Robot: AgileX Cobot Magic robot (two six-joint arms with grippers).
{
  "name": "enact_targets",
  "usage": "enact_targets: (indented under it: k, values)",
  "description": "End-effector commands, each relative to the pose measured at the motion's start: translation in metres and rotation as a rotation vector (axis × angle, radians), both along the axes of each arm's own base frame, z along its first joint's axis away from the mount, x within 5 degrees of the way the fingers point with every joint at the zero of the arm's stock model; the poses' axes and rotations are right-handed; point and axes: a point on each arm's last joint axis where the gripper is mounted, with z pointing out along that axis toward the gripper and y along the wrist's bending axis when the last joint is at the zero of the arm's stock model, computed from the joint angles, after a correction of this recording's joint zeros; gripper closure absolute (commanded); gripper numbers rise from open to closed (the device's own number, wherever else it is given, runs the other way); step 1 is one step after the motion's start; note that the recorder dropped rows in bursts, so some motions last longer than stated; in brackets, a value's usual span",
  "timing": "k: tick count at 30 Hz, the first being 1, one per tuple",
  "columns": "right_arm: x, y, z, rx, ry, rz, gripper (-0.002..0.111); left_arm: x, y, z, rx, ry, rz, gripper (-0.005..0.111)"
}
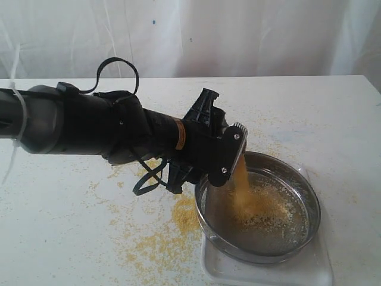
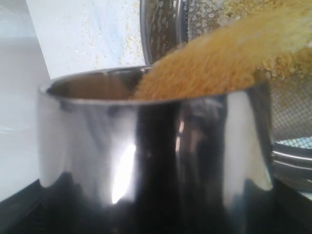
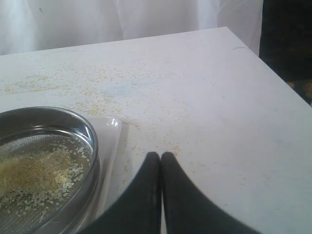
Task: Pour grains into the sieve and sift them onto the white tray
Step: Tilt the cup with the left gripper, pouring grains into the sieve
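Your left gripper [image 1: 229, 154], clamped on the tilted steel cup [image 2: 156, 161], streams grains [image 1: 241, 179] into the sieve [image 1: 262, 255] below, on the white tray [image 1: 268, 275]; your right gripper [image 3: 160, 163], jaws shut, empty, sits beside its rim

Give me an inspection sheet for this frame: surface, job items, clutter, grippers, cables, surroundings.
Surface: white table, dusted with stray granules.
Job's things: sieve sits on tray; grains stream from the cup into the sieve and heap on the mesh.
Clutter: spill of grains on the table, left of the tray in the exterior view.
Grippers: left gripper shut on the tilted cup above the sieve rim; right gripper shut, empty, over the table beside the tray.
Cables: black cable loops above and under the left arm.
Surroundings: white curtain behind the table.
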Motion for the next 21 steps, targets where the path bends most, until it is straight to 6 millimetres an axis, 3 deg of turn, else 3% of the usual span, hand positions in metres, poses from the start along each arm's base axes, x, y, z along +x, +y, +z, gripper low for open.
enact_targets:
  k: [1, 9, 14, 21]
  values:
    - [0.000, 0.000, 0.000, -0.009, -0.007, -0.002, 0.108, -0.003, 0.000, 0.018, -0.036, -0.040, -0.010, 0.107]
    - [0.000, 0.000, 0.000, -0.009, -0.007, -0.002, 0.108, -0.005, -0.001, 0.020, -0.034, -0.048, -0.018, 0.107]
    - [0.000, 0.000, 0.000, -0.009, -0.007, -0.002, 0.108, -0.019, -0.016, 0.020, 0.096, -0.141, -0.157, 0.107]
    - [0.000, 0.000, 0.000, -0.009, -0.007, -0.002, 0.108, -0.019, -0.014, 0.014, 0.172, -0.139, -0.162, 0.107]
